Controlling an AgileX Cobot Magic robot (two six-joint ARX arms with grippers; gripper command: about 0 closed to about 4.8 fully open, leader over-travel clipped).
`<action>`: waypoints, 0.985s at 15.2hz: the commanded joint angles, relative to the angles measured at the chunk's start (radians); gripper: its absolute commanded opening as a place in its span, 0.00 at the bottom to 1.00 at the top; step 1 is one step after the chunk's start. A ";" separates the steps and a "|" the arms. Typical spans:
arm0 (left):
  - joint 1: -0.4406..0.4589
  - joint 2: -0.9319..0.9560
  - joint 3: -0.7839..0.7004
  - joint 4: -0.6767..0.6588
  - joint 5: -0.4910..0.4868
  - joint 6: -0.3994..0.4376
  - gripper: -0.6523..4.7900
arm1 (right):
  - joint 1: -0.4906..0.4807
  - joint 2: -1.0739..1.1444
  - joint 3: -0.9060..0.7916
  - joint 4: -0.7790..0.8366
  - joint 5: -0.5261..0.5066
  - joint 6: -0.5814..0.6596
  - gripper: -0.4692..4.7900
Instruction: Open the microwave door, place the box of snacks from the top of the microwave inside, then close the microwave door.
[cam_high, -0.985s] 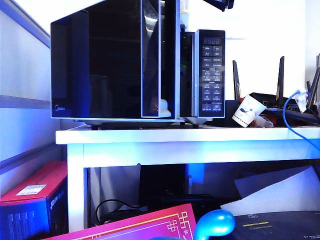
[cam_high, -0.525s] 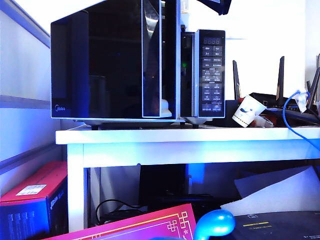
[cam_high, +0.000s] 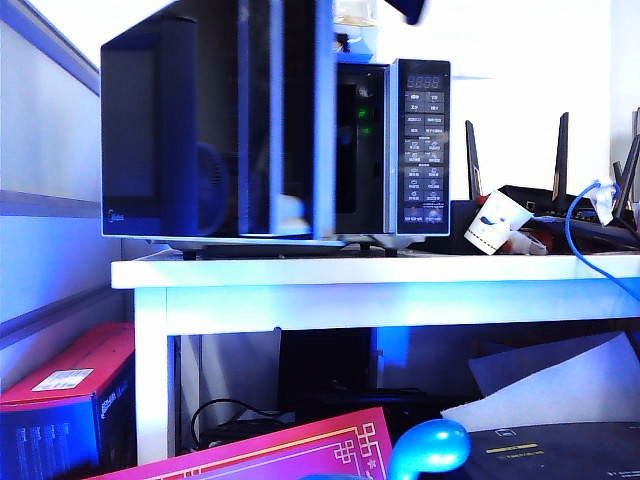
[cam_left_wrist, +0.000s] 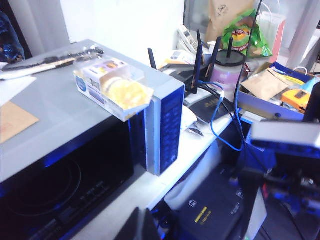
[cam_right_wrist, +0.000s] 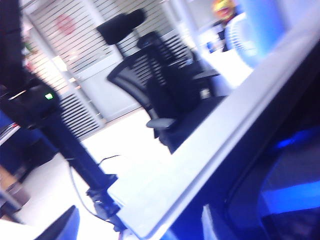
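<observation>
Glossy black glass fills most of the exterior view: the microwave door stands swung partway out from the microwave, blurred, with the cavity showing dark between its free edge and the button panel. My right gripper is beside that door; only two dark fingertips show at the edge of its wrist view, well apart with the door's edge between them, so I read it as partly open and moving the door. My left gripper hangs above and in front of the microwave, just a dark tip in view, and it is shut and empty. The box of snacks sits on the grey top of the microwave, at the front edge above the panel, its corner jutting slightly past the edge. I judge it light and thin-walled, a clear plastic shell over soft yellow pieces, likely to flex or slip if squeezed hard. I would take it across its two long sides, near the middle, with gentle pressure, and keep it level going in.
</observation>
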 joint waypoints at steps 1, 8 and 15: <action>-0.002 -0.004 0.003 -0.021 -0.039 0.004 0.11 | 0.043 -0.006 0.003 0.010 -0.004 0.003 0.70; 0.000 -0.006 0.003 -0.097 -0.129 0.031 0.11 | 0.191 0.004 0.003 0.010 0.024 0.003 0.70; 0.000 -0.006 0.003 -0.153 -0.154 0.068 0.11 | 0.380 0.037 0.003 0.066 0.090 -0.002 0.70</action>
